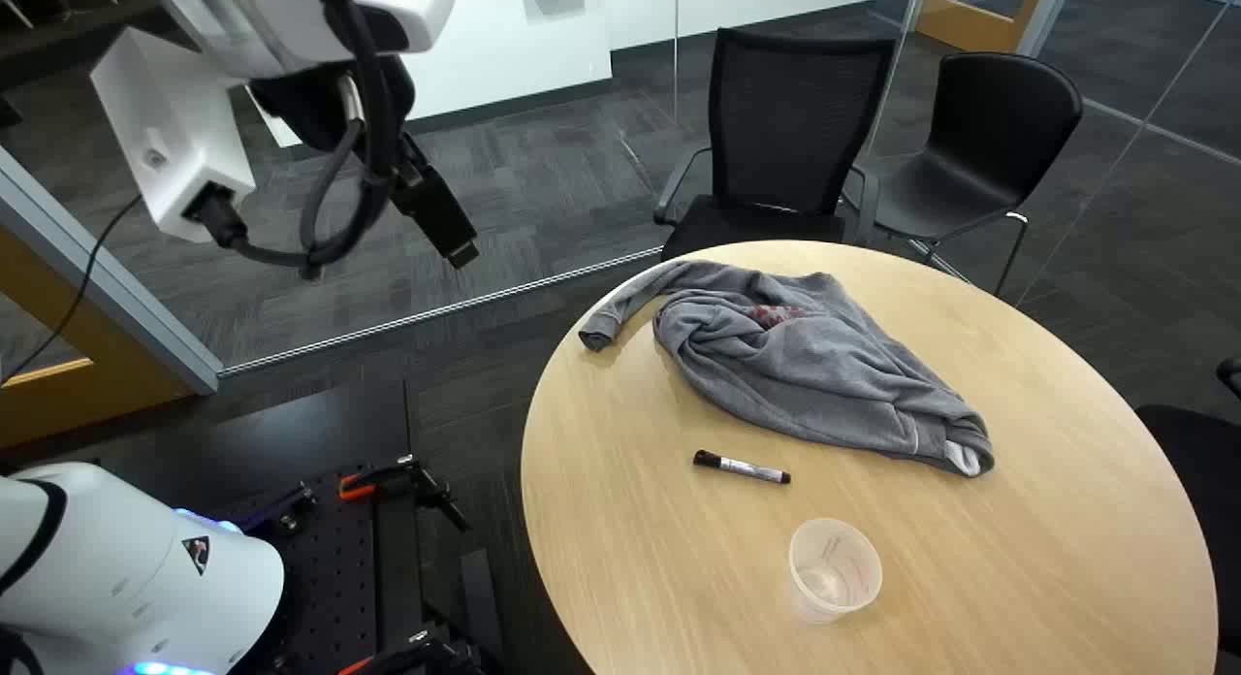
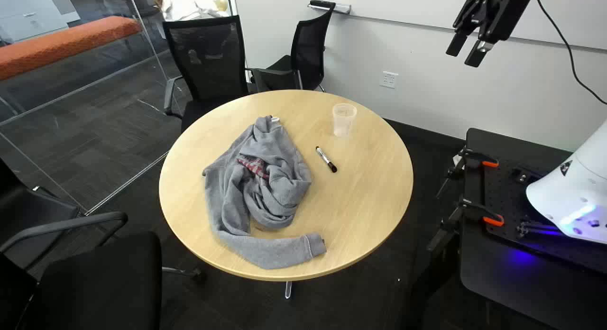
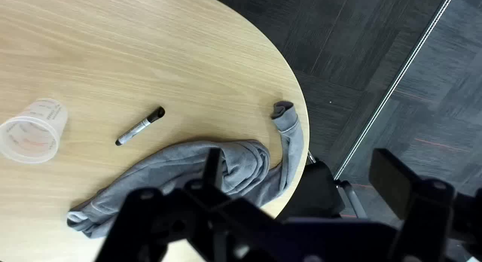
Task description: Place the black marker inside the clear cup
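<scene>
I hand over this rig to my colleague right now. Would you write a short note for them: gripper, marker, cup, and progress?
The gripper is open, in the air, holding nothing.
The black marker lies on the table, apart from the clear cup and the grey garment.
The clear cup stands upright.
Done: no pick or placement yet.
Left: grasp the black marker, then place it inside the clear cup.
</scene>
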